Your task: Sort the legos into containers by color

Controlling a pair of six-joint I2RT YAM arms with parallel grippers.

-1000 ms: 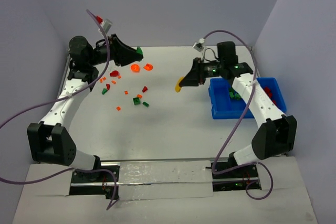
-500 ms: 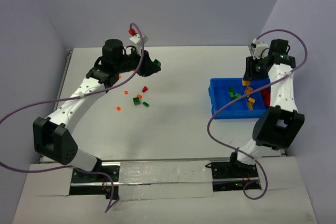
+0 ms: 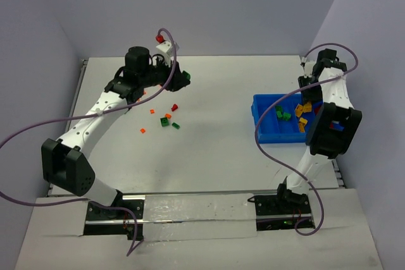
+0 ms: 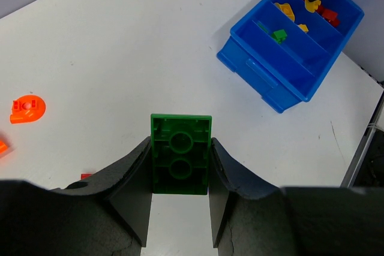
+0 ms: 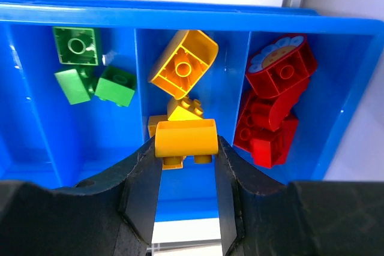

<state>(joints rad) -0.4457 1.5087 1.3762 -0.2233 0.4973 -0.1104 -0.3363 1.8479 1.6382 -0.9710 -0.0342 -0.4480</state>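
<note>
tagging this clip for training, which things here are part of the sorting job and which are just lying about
job: green brick in left end effector, yellow brick in right end effector, loose bricks, blue bin
lying about: purple cables, metal rail

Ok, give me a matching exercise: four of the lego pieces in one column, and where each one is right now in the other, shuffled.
Pieces
1. flat green plastic plate
2. yellow curved plastic brick
3. red plastic bricks
4. round orange plastic piece

Places
A. loose on the white table
B. in an end compartment of the blue plastic bin
C. held by the left gripper
D. held by the right gripper

Pairs: 1-C, 2-D, 3-B, 4-A
</note>
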